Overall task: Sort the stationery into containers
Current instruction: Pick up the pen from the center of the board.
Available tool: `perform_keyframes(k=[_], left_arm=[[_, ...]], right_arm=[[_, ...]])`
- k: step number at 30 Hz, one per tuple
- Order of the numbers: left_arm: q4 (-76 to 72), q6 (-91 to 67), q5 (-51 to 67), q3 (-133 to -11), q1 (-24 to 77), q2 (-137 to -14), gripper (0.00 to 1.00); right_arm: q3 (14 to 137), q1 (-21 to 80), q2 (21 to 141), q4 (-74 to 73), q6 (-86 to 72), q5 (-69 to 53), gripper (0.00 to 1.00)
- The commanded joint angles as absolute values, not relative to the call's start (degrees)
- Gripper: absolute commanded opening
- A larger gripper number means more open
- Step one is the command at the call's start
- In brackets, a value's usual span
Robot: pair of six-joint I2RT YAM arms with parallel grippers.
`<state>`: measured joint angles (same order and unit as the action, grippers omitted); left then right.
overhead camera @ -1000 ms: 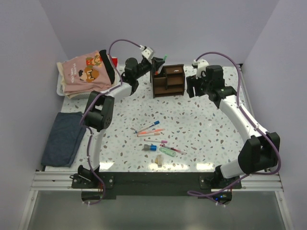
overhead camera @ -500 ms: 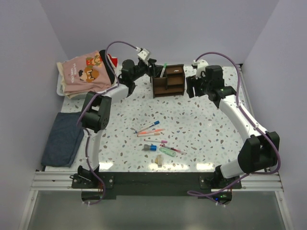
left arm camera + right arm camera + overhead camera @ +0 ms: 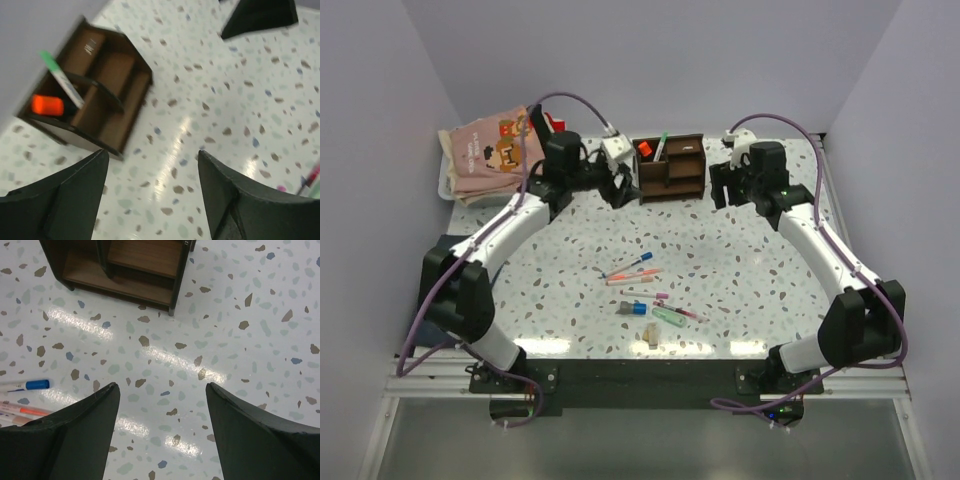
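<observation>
The dark brown wooden organizer stands at the back of the table. An orange highlighter and a green-capped marker stick out of its left compartment; the left wrist view shows both, highlighter and marker. My left gripper hovers just left of the organizer, open and holding nothing. My right gripper hangs open and empty to the organizer's right. Several pens lie mid-table, among them a blue-capped pen, a pink pen and a mint green marker.
A white tray of folded clothes sits at the back left. A dark blue folded cloth lies along the left edge. Purple walls close in the back and sides. In the right wrist view a blue-capped pen lies at the left.
My left gripper opened and let the green-capped marker go into the organizer, then pulled back down and to the left. The right arm has barely moved.
</observation>
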<state>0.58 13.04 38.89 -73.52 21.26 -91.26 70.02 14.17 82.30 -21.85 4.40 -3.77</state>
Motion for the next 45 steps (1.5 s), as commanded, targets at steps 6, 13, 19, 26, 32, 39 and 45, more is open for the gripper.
perform_keyframes(k=[6,13,19,26,32,39,45], left_arm=[[25.2,22.4,24.2,-68.1,29.8,-99.0,0.65],[24.2,20.2,20.2,-70.1,31.5,-103.8,0.59],[22.6,19.7,20.5,-70.9,34.0,-105.7,0.57],[22.2,19.0,18.8,-72.7,36.1,-108.7,0.52],[21.1,18.2,15.2,-72.7,36.6,-111.0,0.4],[21.9,20.3,14.6,-72.3,36.7,-112.2,0.11],[27.8,27.4,23.4,-77.9,36.2,-106.6,0.0]], right_arm=[[68.8,14.1,79.7,-20.5,3.5,-2.0,0.73],[68.0,14.0,79.0,-21.6,3.6,-2.5,0.73],[66.5,14.1,78.1,-21.6,4.1,-2.5,0.73],[64.5,14.1,76.9,-21.3,4.3,-2.5,0.73],[64.2,14.1,76.8,-21.5,4.8,-2.4,0.72],[64.7,14.0,77.7,-21.8,5.6,-2.1,0.72],[65.6,14.0,78.4,-21.6,5.9,-1.6,0.72]])
